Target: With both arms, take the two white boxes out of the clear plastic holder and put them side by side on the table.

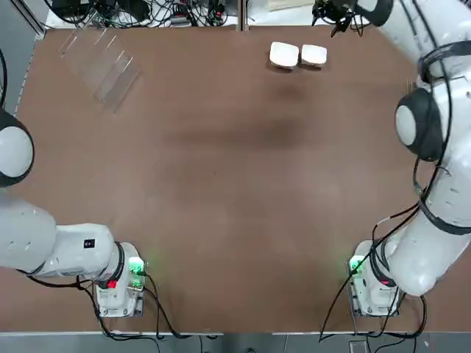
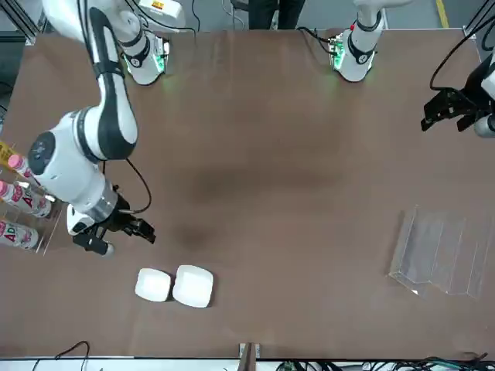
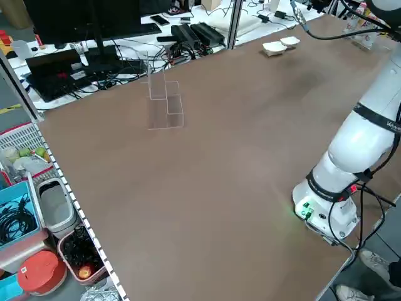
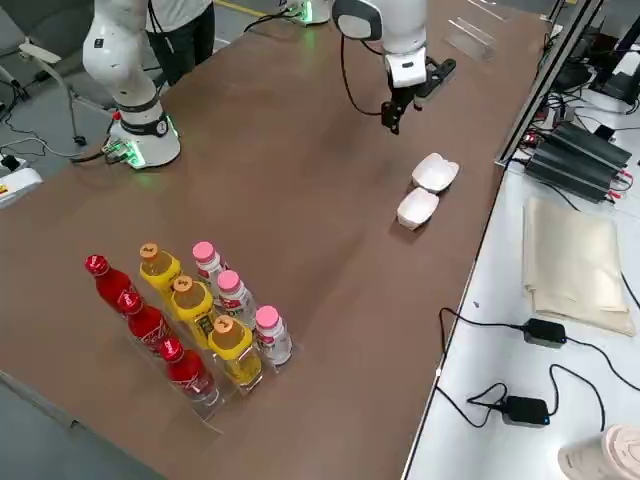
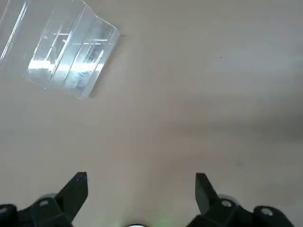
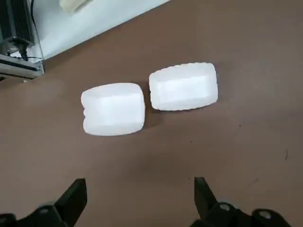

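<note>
The two white boxes lie side by side, a small gap between them, on the table near its far edge. My right gripper hovers open just beside and above them; in the right wrist view both boxes lie beyond its spread fingers. The clear plastic holder stands at the far left corner with nothing in its slots. My left gripper hangs open above the table on the left side, a short way from the holder.
A rack of red, yellow and pink-capped bottles stands at the table's right edge. Cables, power bricks and a monitor crowd the bench beyond the far edge. A person stands behind the arms' bases.
</note>
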{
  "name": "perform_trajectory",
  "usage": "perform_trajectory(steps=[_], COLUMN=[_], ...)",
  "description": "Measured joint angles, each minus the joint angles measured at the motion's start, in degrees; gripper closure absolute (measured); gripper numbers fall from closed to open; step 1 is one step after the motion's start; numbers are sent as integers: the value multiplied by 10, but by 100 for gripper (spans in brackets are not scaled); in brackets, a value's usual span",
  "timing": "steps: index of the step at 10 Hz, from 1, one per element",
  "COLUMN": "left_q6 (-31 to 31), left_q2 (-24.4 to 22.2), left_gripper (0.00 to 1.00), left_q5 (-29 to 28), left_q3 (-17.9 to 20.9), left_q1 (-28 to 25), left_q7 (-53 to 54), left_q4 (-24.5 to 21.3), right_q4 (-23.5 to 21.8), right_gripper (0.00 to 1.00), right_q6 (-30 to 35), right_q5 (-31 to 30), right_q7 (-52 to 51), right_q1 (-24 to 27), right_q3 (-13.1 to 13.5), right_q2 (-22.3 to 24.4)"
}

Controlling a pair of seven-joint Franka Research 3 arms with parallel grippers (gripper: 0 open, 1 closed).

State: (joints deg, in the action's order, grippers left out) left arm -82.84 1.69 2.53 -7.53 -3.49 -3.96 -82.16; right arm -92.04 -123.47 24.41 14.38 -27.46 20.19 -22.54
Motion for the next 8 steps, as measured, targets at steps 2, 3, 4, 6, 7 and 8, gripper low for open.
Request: perform_trajectory(steps=[2,3,4,6,7,8], left_q6=[0,0,0,1,1,1], left_q2=[0,0,0,0,0,0], left_gripper=[0,0,0,0,0,0], left_q5=[0,0,0,0,0,0], left_q3=[0,0,0,0,-1,-1], left_q1=[0,0,0,0,1,1], left_q7=[0,0,0,0,0,0], left_q4=[0,0,0,0,0,0], right_q4=[0,1,1,2,2,3], right_gripper=[0,0,0,0,0,0], right_q6=[35,58,90,152,176,199], right_q5=[-63,-88,-103,-143,-166,-180], right_q7=[-8,-9,-10,-12,-12,-12], right_q1=[133,174,198,229,248,262], right_q3=[-123,-158,-174,-186,-201,-213], right_q2=[34,52,72,116,136,154])
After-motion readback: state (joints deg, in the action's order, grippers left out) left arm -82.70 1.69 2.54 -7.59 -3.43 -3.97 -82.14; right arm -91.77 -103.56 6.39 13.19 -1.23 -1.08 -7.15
